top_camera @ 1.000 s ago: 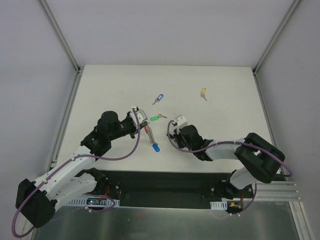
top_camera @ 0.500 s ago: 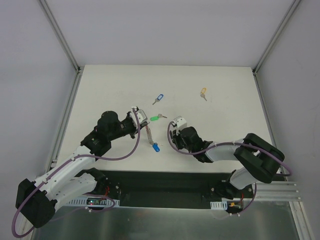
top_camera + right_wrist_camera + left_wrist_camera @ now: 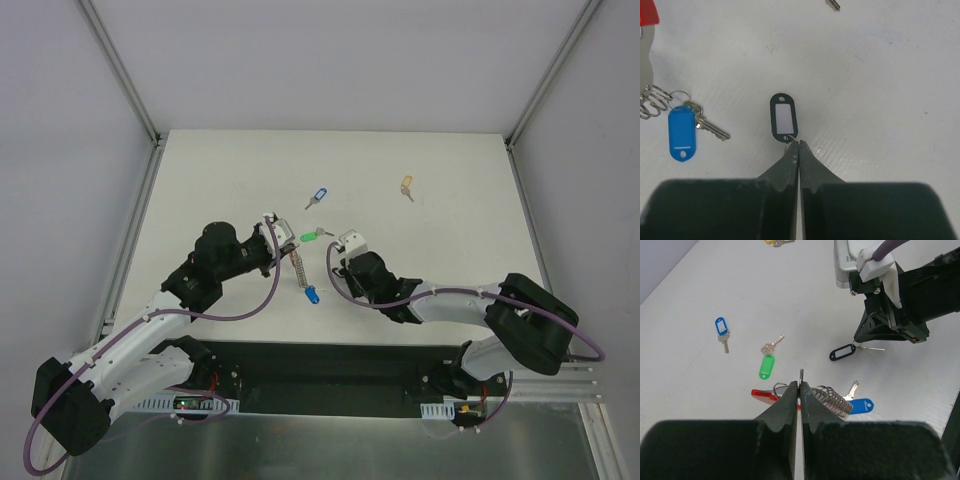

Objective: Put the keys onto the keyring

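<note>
**Change.** The right arm (image 3: 455, 298) has reached further forward and to its left, carrying its wrist a little nearer the keyring (image 3: 298, 265). The left arm (image 3: 215, 262) has not shifted. The right gripper (image 3: 798, 147) is clenched. Its tips appear pinched on the small wire loop of the black-tagged key (image 3: 783, 118), whose tag lies flat on the table (image 3: 200, 180). The left gripper (image 3: 800, 387) is clamped on a thin metal edge of the keyring, holding it in the same place.

One blue-tagged key (image 3: 860, 405) sits at the coiled end of the keyring. The green-tagged key (image 3: 767, 366), the other blue-tagged key (image 3: 720, 326) and the yellow-tagged key (image 3: 406, 184) lie loose and unmoved.

**Judgement.** One key is on and four remain. The black-tagged key looks to be next.

**Not verifiable.**
- The right wrist masks the black-tagged key from above.
- Its blade is under the fingers in the right wrist view.
- The left fingers cover part of the keyring.
- Whether the grip on the wire loop is secure cannot be told.
- The yellow-tagged key is cut off at the top edge of the left wrist view.
</note>
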`<state>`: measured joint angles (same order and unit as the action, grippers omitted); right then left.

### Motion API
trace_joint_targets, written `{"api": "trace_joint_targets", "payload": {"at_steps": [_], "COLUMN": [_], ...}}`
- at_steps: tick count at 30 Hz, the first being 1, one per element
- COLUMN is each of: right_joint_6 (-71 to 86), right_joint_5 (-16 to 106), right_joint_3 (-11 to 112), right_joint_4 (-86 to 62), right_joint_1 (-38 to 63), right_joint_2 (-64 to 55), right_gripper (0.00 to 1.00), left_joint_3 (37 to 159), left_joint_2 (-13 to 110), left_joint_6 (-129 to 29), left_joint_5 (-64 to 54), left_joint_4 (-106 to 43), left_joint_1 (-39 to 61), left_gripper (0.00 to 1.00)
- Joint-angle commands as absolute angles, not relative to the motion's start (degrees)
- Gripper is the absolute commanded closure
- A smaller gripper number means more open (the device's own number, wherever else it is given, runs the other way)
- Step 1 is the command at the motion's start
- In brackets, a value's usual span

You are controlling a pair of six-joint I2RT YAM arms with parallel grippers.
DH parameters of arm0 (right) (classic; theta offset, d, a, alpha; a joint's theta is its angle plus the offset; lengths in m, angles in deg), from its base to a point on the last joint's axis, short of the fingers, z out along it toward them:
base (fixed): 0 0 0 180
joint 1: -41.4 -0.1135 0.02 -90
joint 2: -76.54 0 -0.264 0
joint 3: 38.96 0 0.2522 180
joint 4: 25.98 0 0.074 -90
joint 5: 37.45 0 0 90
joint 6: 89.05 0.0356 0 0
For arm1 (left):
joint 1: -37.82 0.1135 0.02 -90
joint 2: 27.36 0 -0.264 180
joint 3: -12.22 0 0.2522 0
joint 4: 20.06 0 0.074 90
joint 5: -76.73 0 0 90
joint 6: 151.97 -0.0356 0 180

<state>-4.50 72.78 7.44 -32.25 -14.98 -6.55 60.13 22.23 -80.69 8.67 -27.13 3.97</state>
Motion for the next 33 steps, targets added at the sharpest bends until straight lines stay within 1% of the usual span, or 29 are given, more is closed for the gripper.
{"api": "trace_joint_targets", "payload": {"at_steps": [1,9,13,15,17,18,20,21,23,24,27,33], "right_joint_6": [-4.5,-3.2,-2.3,-2.1,-1.9,-1.9,-2.1,-2.3,-2.8,-2.8,-2.0,0.8], "right_joint_5": [75.3,75.0,74.2,73.9,73.8,73.7,73.1,72.7,71.1,68.9,62.8,53.2], "right_joint_3": [9.5,10.0,9.9,10.0,10.3,10.6,11.4,11.9,13.4,13.9,15.2,16.3], "right_joint_4": [-30.0,-30.2,-30.1,-29.6,-28.1,-27.5,-24.7,-23.5,-20.0,-19.0,-16.3,-14.2], "right_joint_1": [-15.6,-17.0,-17.2,-17.1,-17.1,-17.1,-17.0,-17.0,-16.5,-16.1,-13.9,-8.1], "right_joint_2": [-7.5,-9.8,-9.2,-8.5,-7.1,-6.4,-5.2,-4.2,-3.2,-2.5,-1.5,-1.2], "right_gripper": [0.99,0.98,0.92,0.85,0.81,0.75,0.71,0.67,0.64,0.61,0.57,0.57], "left_joint_3": [62.5,62.5,62.5,62.5,62.5,62.5,62.5,62.5,62.5,62.5,62.5,62.5], "left_joint_2": [21.3,21.2,21.2,21.2,21.2,21.2,21.2,21.2,21.2,21.2,21.2,21.2], "left_joint_6": [-80.5,-80.4,-80.4,-80.4,-80.4,-80.4,-80.6,-80.5,-80.5,-80.4,-80.4,-80.7], "left_joint_5": [8.5,8.9,8.9,8.9,9.0,9.0,9.0,9.0,9.1,9.1,9.1,9.1], "left_joint_4": [-25.0,-25.0,-25.0,-25.0,-25.0,-25.0,-25.0,-25.0,-25.0,-25.0,-25.1,-25.2], "left_joint_1": [3.3,3.3,3.3,3.3,3.3,3.3,3.3,3.3,3.3,3.3,3.3,3.3], "left_gripper": [1.0,1.0,1.0,1.0,1.0,1.0,1.0,1.0,1.0,1.0,1.0,1.0]}}
